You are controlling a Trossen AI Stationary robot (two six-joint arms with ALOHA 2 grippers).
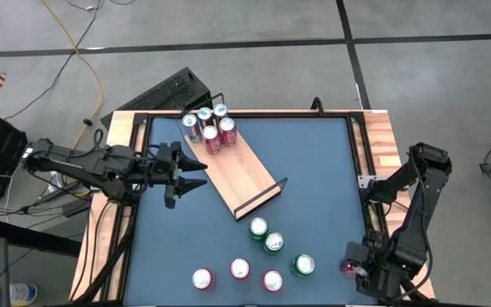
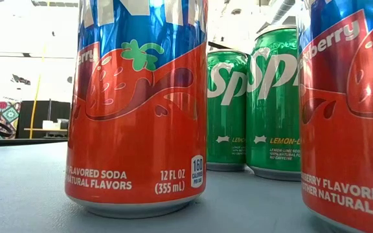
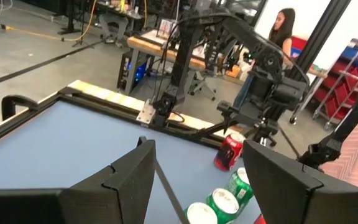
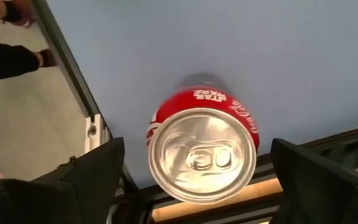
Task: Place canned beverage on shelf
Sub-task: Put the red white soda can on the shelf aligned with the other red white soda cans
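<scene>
A red cola can (image 4: 201,152) stands upright on the blue table near its near right corner (image 1: 348,267). My right gripper (image 4: 204,180) hangs above it, pointing down and open, one finger on each side of the can's top without touching it. The same gripper (image 1: 356,273) shows in the high view. The shelf (image 1: 244,176), a light-wood board with black end rails, lies slantwise at the table's far middle. Several cans (image 1: 211,128) stand on its far end. My left gripper (image 1: 193,175) is held level and open over the table's left side, just left of the shelf.
Three green cans (image 1: 274,243) and three red ones (image 1: 239,269) stand loose near the table's near edge, left of my right gripper. In the low view they fill the picture, a red strawberry can (image 2: 138,103) nearest. A person (image 3: 284,25) stands beyond the table.
</scene>
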